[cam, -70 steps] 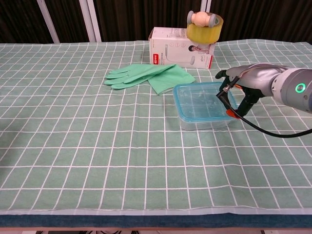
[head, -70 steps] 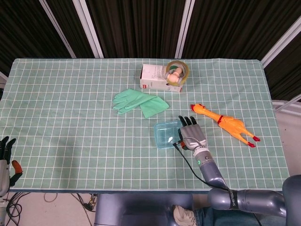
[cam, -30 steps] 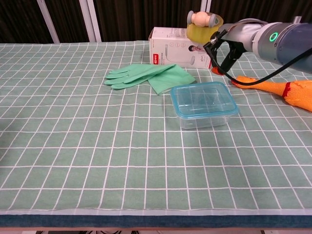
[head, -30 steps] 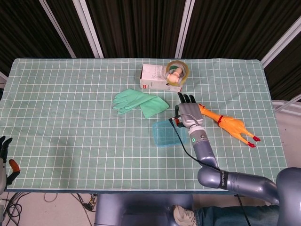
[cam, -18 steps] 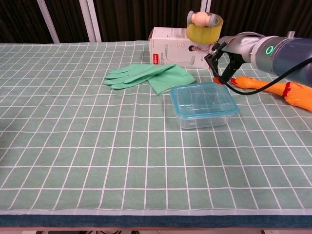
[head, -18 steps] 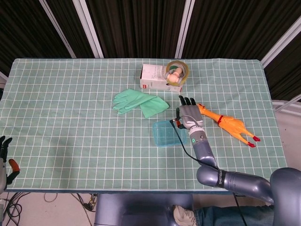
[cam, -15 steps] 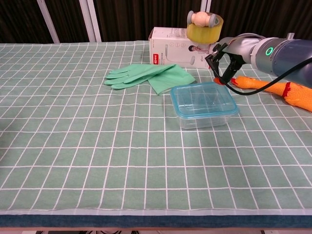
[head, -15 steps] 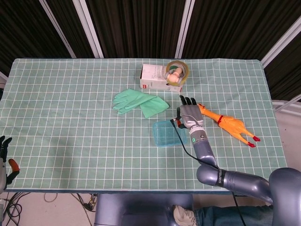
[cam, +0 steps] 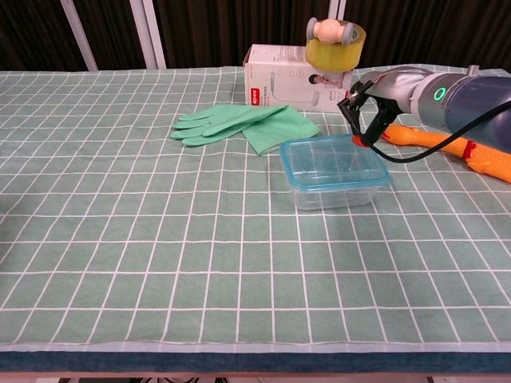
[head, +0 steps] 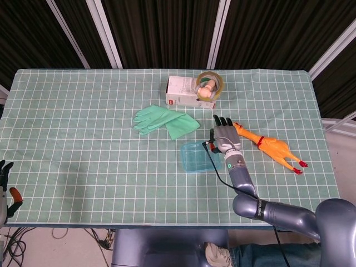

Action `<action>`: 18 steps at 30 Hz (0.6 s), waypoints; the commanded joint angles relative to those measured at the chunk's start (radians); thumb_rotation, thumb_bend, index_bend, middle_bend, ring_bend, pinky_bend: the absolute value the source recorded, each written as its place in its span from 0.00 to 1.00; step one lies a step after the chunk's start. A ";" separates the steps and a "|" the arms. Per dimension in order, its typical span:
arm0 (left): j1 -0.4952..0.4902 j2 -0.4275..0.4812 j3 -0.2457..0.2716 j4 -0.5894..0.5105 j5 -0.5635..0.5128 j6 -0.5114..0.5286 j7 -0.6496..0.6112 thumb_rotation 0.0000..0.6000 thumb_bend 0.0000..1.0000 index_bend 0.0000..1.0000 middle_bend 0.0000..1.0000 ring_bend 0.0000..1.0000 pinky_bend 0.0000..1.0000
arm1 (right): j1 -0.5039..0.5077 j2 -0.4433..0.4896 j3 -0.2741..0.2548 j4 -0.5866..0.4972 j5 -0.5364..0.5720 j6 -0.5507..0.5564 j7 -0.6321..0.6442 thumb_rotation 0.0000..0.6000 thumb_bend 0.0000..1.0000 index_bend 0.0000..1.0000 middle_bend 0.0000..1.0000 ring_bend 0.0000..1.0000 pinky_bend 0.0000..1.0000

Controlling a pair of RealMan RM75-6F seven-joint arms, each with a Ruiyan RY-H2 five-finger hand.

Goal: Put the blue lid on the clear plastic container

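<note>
- Far to the left, the left hand [head: 5, 181] rests off the table's near corner, its fingers apart and empty.
- Next, a pair of green rubber gloves [cam: 243, 124] lies flat on the green checked tablecloth [cam: 144, 239].
- Behind them stands a white carton [cam: 295, 86] with a roll of yellow tape [cam: 334, 44] on top.
- At centre sits the clear plastic container [cam: 334, 182], and the blue lid [cam: 334, 163] already lies on it, apparently level.
- Just above its far right corner hovers the right hand [cam: 375, 100], fingers pointing down and grasping nothing; an orange fingertip is at the lid's rim, but contact cannot be told.
- To finish well, I judge the hand should press straight down on that corner, then along the rim, so the lid seats evenly without the container sliding.
- Furthest right lies a rubber chicken [head: 267, 147], just beside the hand.
</note>
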 commanded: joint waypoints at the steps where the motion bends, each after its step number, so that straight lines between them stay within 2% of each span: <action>1: 0.000 0.000 0.000 0.000 0.000 0.000 0.000 1.00 0.76 0.10 0.00 0.00 0.00 | 0.001 -0.004 -0.002 0.004 0.000 -0.003 -0.001 1.00 0.55 0.61 0.00 0.00 0.00; 9: -0.003 0.002 -0.003 0.001 -0.008 -0.002 -0.002 1.00 0.76 0.10 0.00 0.00 0.00 | 0.010 -0.027 -0.011 0.042 0.012 -0.023 -0.014 1.00 0.55 0.61 0.00 0.00 0.00; 18: -0.004 0.002 -0.002 0.002 -0.009 -0.002 0.000 1.00 0.76 0.10 0.00 0.00 0.00 | 0.014 -0.028 -0.020 0.039 0.019 -0.039 -0.026 1.00 0.55 0.61 0.00 0.00 0.00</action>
